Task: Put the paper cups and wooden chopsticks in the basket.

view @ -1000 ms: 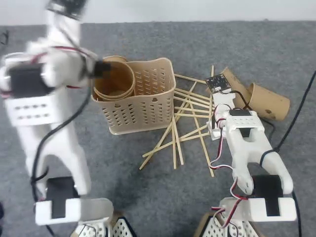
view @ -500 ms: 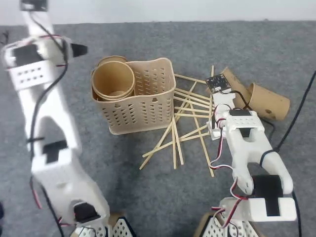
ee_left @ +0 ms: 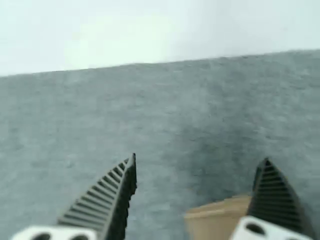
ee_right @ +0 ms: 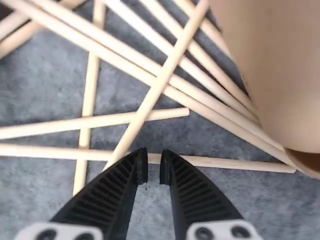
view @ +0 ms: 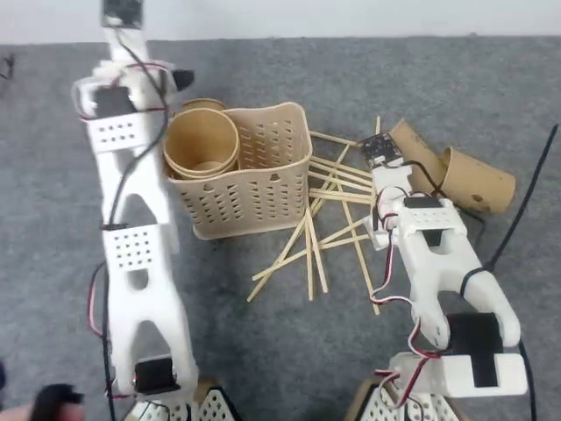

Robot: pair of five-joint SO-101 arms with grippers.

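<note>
In the high view, the basket (view: 254, 175) is standing around the middle of the tabletop (view: 491, 79), toward its far edge. Nested paper cups (view: 202, 145) are sitting in the basket's left end. Just right of the basket, wooden chopsticks (view: 329, 215) are lying criss-crossed on the tabletop. Two loose cups (view: 478, 181) are lying on their sides nearer the right edge. The left arm (view: 131, 219) is stretching toward the far edge, and the left gripper (view: 181, 80) is hanging empty just past the basket's far left corner. The right arm (view: 434, 246) is leaning over the right side of the chopstick pile.

In the left wrist view, the left gripper (ee_left: 199, 162) is holding its jaws wide apart above bare grey tabletop, with a cup rim (ee_left: 217, 220) showing beside one finger.

In the right wrist view, the right gripper (ee_right: 153, 162) is holding its jaws almost together with only a thin gap, gripping nothing. Its tips are hovering just over the wooden chopsticks (ee_right: 150, 95), with a cup wall (ee_right: 270, 70) close by.
</note>
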